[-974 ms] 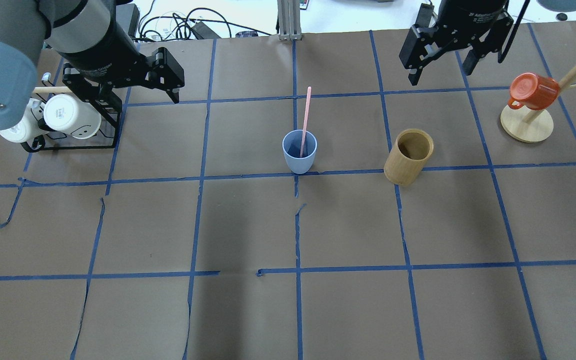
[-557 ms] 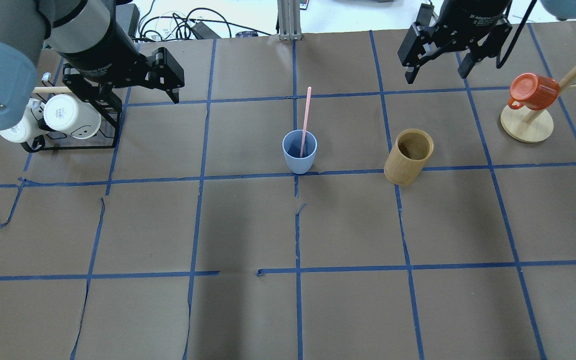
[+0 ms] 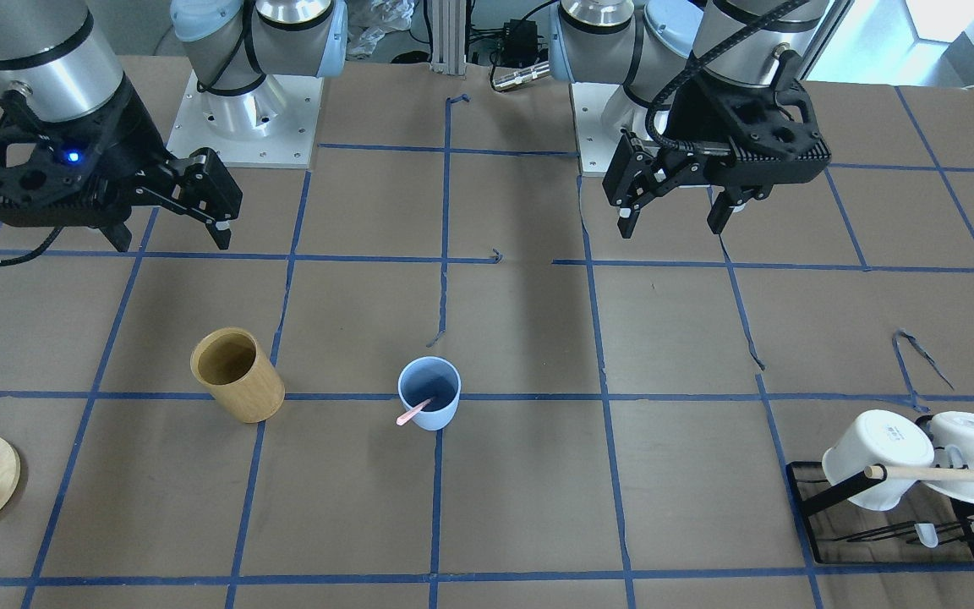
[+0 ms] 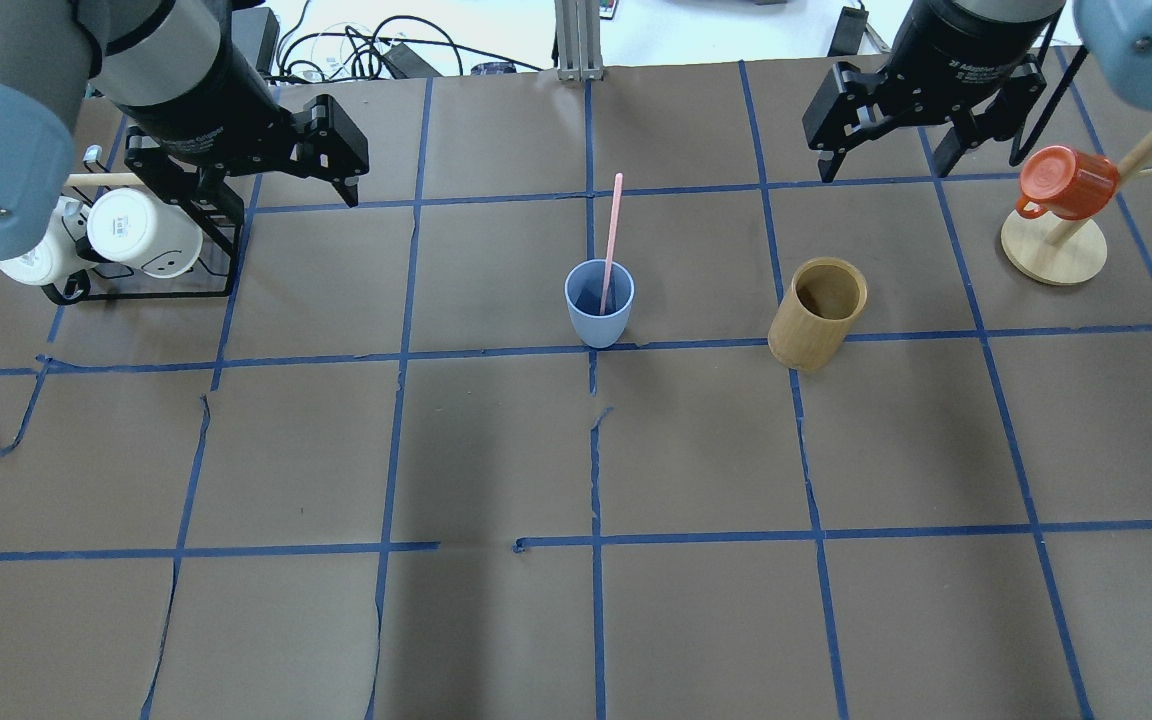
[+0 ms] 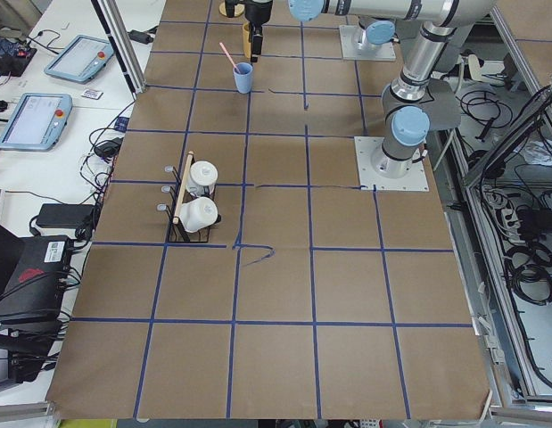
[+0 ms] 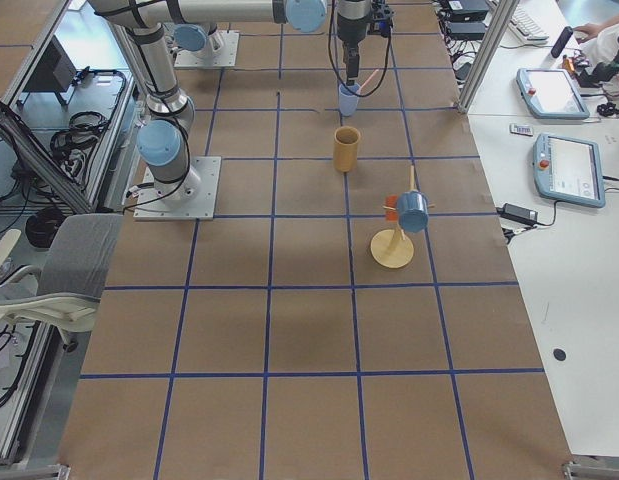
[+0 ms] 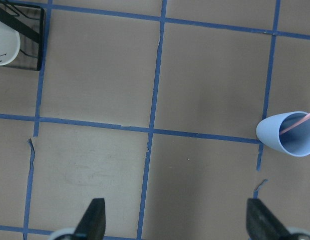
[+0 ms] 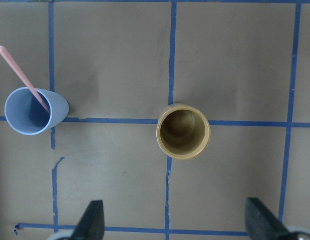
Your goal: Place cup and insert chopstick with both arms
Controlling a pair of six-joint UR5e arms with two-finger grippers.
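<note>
The pale blue cup (image 4: 599,305) stands upright on the table's middle grid line. One pale pink chopstick (image 4: 613,230) stands in it and leans toward the far side. The cup also shows in the right wrist view (image 8: 32,112) and the left wrist view (image 7: 287,134). My left gripper (image 3: 673,224) is open and empty, held above the table on the robot's side, well apart from the cup. My right gripper (image 3: 172,237) is open and empty too, high above the table behind the wooden holder.
A tan wooden holder (image 4: 818,315) stands upright right of the cup. A black rack with two white mugs and a wooden rod (image 4: 136,235) sits beyond my left arm. A wooden mug tree (image 4: 1054,250) with an orange mug (image 4: 1066,185) stands far right.
My right gripper has shifted a little and turned slightly, still open. The left arm, cup and chopstick have not moved.
</note>
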